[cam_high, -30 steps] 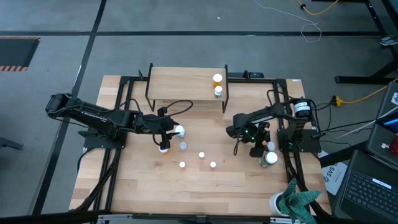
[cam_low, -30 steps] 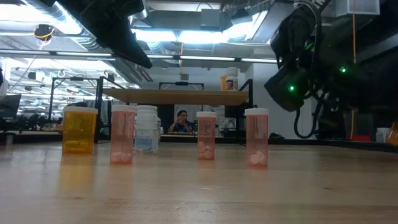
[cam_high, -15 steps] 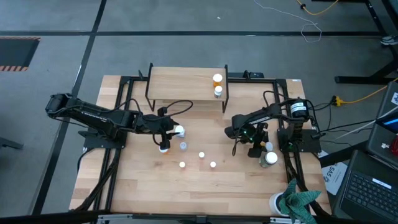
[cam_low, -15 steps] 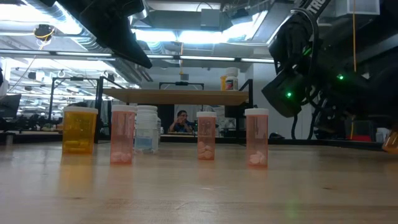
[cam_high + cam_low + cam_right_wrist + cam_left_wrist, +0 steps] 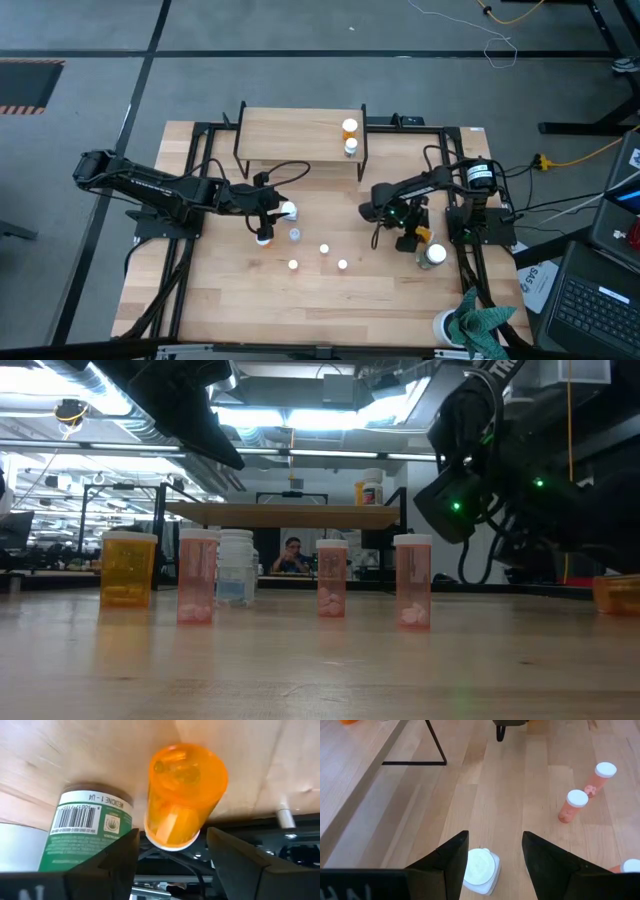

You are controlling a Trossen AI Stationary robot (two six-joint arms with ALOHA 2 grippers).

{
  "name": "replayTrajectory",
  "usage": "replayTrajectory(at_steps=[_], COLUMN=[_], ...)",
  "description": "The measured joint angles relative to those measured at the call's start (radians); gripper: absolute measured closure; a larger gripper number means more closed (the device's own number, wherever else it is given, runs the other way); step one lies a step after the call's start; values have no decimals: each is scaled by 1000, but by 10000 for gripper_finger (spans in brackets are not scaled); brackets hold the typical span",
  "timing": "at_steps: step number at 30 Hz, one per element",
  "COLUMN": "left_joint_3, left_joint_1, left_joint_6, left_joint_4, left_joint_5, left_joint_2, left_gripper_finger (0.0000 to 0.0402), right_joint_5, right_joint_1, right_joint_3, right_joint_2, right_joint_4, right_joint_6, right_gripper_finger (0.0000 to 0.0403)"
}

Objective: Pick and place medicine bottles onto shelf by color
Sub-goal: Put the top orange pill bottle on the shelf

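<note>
Currently, everything was placed relative to the shelf (image 5: 300, 135). Two medicine bottles, one orange (image 5: 349, 127) and one white (image 5: 350, 147), were seen standing on its right end. The right gripper (image 5: 412, 236) was positioned in front of and to the right of the shelf, fingers spread, with an orange bottle (image 5: 182, 790) lying between them, not clamped, beside a green-labelled bottle (image 5: 85, 827). The left gripper (image 5: 272, 222) was held in front of the shelf's left part, fingers parted well above a white-capped bottle (image 5: 480, 870), unclenched. Pinkish bottles (image 5: 576, 805) stood further forward.
</note>
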Motion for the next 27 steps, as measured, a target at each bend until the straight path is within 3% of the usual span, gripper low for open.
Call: replayTrajectory(at_steps=[8, 17, 27], left_joint_3=[0, 0, 0], left_joint_1=[0, 0, 0], left_joint_6=[0, -1, -2], left_joint_4=[0, 0, 0], left_joint_5=[0, 0, 0], left_joint_2=[0, 0, 0], left_gripper_finger=[221, 221, 221], right_joint_5=[82, 84, 88], right_joint_1=[0, 13, 42], right_joint_3=[27, 25, -64], right_joint_2=[0, 0, 0], right_joint_4=[24, 92, 130], right_joint_6=[2, 37, 108], right_gripper_finger=[167, 167, 166])
